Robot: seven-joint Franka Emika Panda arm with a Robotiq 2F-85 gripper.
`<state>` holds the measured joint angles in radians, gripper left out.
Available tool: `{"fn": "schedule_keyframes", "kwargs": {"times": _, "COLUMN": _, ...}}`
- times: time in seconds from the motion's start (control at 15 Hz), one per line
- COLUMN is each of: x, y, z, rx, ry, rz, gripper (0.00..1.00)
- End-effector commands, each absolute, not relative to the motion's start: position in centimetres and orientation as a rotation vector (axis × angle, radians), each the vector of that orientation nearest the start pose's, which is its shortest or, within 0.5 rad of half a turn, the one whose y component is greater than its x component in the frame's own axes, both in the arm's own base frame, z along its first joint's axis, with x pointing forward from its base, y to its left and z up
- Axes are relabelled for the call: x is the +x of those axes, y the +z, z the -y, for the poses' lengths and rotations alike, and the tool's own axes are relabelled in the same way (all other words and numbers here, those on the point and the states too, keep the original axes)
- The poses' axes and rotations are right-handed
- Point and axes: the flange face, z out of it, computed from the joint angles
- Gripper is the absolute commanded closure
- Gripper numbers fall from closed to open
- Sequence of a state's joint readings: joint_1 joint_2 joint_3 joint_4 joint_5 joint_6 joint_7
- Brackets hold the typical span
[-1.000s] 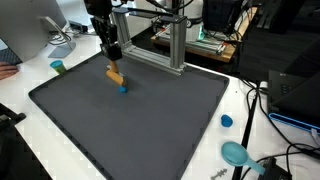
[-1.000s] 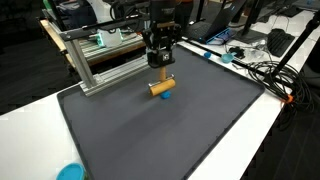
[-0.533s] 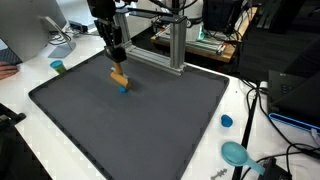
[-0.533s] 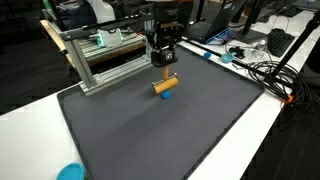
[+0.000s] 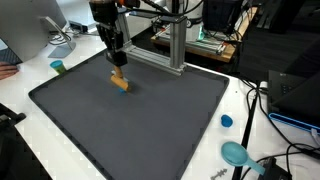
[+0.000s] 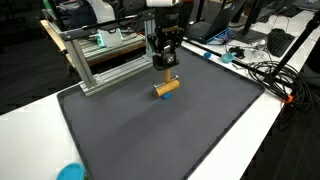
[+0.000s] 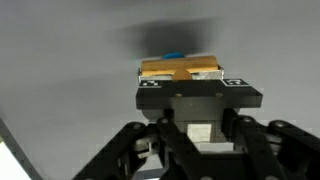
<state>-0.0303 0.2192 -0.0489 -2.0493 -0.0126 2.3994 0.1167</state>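
My gripper (image 5: pixel 117 66) hangs over the far part of a dark grey mat (image 5: pixel 150 125), fingers pointing down. It is shut on the handle of a tan wooden tool (image 5: pixel 120 82), whose head lies tilted just below the fingertips, low over the mat. In an exterior view the gripper (image 6: pixel 167 73) and tool (image 6: pixel 167 88) show near the metal frame. In the wrist view the tool (image 7: pixel 160 69) lies across the fingertips (image 7: pixel 180 72), with a small blue piece (image 7: pixel 173 55) showing just beyond it. The blue piece shows just below the tool in both exterior views.
An aluminium frame (image 5: pixel 172 45) stands at the mat's far edge, also in an exterior view (image 6: pixel 100 62). A blue cap (image 5: pixel 226 121) and a teal round object (image 5: pixel 236 153) lie on the white table beside the mat, near cables (image 5: pixel 262 100). A teal cup (image 5: pixel 58 67) stands by the corner.
The gripper and the tool have shifted slightly sideways together over the mat. The blue piece that showed beside the tool still shows just below it in the exterior views.
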Motion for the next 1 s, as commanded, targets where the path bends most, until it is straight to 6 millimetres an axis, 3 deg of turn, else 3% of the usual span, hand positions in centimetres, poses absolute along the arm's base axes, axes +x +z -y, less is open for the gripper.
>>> {"fn": "schedule_keyframes", "kwargs": {"times": 0.0, "x": 59.6, "y": 33.8, "z": 4.3, "rx": -3.143, "ry": -0.254, "rz": -0.308, "gripper": 0.78}}
{"fn": "schedule_keyframes", "kwargs": {"times": 0.47, "x": 59.4, "y": 32.5, "z": 4.0, "rx": -3.212, "ry": -0.220, "rz": -0.260, "gripper": 0.78}}
{"fn": "schedule_keyframes", "kwargs": {"times": 0.93, "x": 59.9, "y": 31.2, "z": 3.7, "rx": -3.192, "ry": -0.237, "rz": -0.339, "gripper": 0.78}}
